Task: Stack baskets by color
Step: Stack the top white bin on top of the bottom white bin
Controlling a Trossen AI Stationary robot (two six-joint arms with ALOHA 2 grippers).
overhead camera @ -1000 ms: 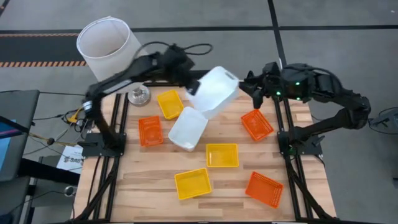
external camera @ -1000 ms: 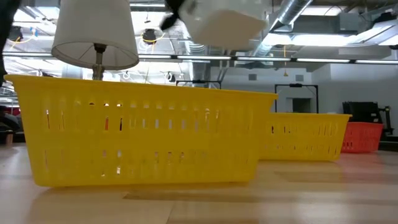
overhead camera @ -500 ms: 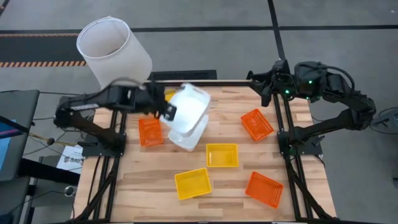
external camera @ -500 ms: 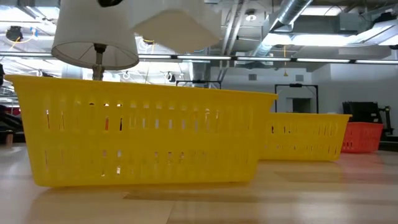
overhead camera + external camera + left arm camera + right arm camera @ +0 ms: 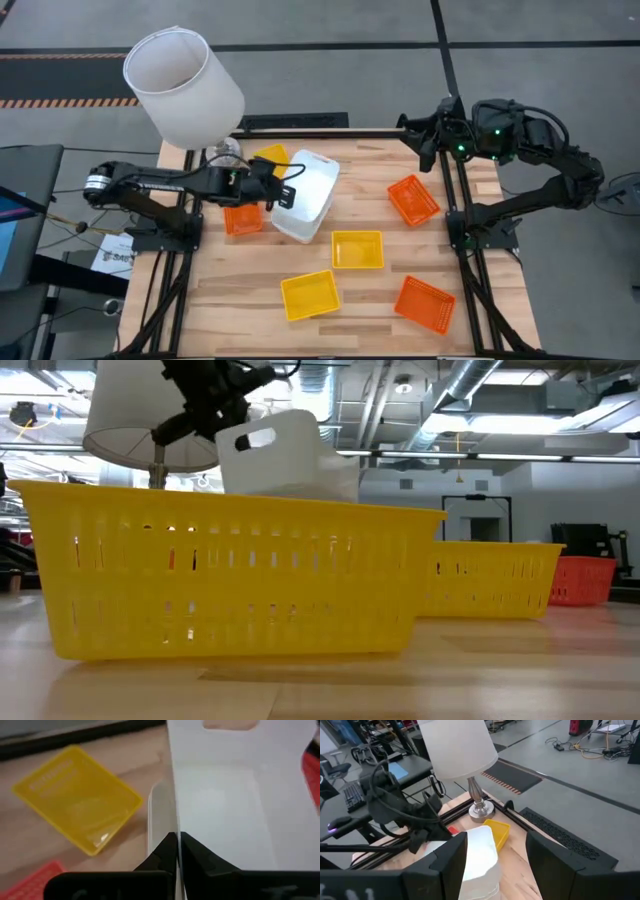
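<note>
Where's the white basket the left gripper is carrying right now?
High view: the white basket sits in the left gripper, over another white basket near the lamp.

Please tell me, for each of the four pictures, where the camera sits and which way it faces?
High: above the table, looking down; both arms show.
Low: at table height, facing a yellow basket; left tool above.
Left wrist: on the left arm; its tool shut on the white basket.
Right wrist: at the far edge, facing the lamp; open right tool.
All show the white basket.

Grey floor (image 5: 330,22), exposed ceiling ducts (image 5: 470,380)
</note>
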